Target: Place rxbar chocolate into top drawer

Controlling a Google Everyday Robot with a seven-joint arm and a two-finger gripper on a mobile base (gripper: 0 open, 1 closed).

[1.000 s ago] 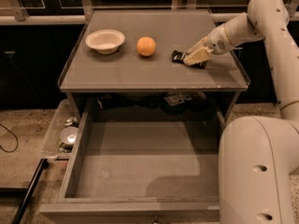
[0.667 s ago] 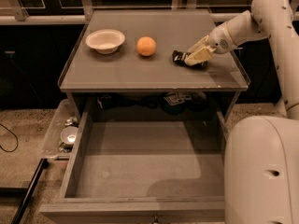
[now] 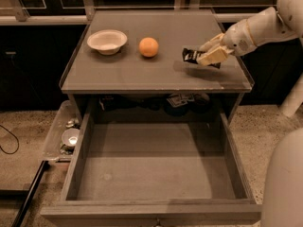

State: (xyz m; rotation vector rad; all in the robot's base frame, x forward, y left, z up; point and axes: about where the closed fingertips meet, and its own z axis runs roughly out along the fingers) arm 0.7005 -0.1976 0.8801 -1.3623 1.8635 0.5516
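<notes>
The rxbar chocolate (image 3: 192, 56), a small black-wrapped bar, is held just above the right side of the grey cabinet top (image 3: 156, 70). My gripper (image 3: 208, 54) is shut on the bar, with its pale fingers (image 3: 213, 56) covering the bar's right half. The arm reaches in from the upper right. The top drawer (image 3: 147, 169) is pulled wide open below the cabinet top, and its flat grey bottom is bare. Its thick front panel (image 3: 151, 214) runs along the lower edge of the view.
A white bowl (image 3: 107, 40) and an orange (image 3: 148, 47) sit on the left half of the cabinet top. A clear bin (image 3: 61, 131) with small items stands left of the drawer. The robot's white body (image 3: 284, 183) fills the lower right.
The gripper has lifted the bar slightly off the cabinet top and shifted a little with it. The bowl, orange and drawer have not moved.
</notes>
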